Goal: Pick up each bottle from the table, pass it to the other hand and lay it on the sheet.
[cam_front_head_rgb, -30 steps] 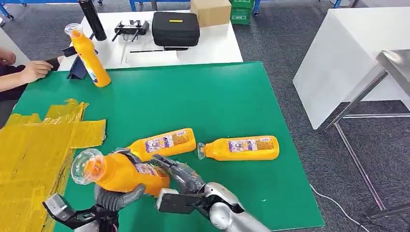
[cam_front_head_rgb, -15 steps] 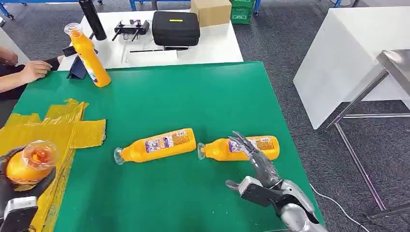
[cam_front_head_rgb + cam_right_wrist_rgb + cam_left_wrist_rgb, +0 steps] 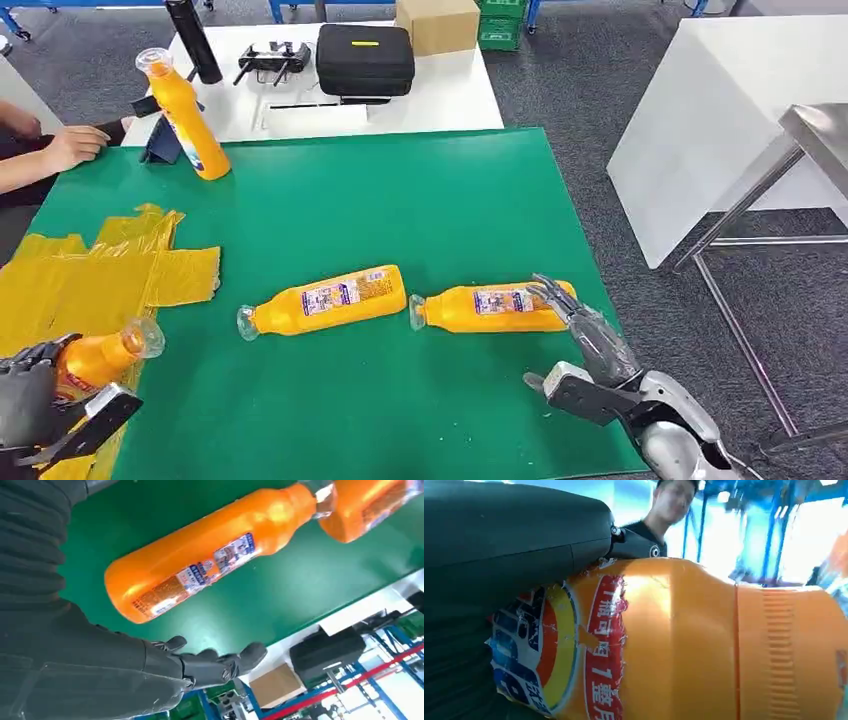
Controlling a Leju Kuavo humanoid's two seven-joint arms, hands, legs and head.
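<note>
Four orange bottles: one gripped by left hand (image 3: 30, 400), two lying, one upright; right hand (image 3: 585, 335) spread, empty

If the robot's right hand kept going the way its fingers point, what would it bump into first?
That can't be told for sure: the right hand is open, its fingertips already over the nearest lying bottle's base end, but its height above it is unclear.

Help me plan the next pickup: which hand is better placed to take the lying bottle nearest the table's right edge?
The right hand: open, its fingers reach over the base end of that bottle. The left hand is busy holding another bottle over the yellow sheet.
</note>
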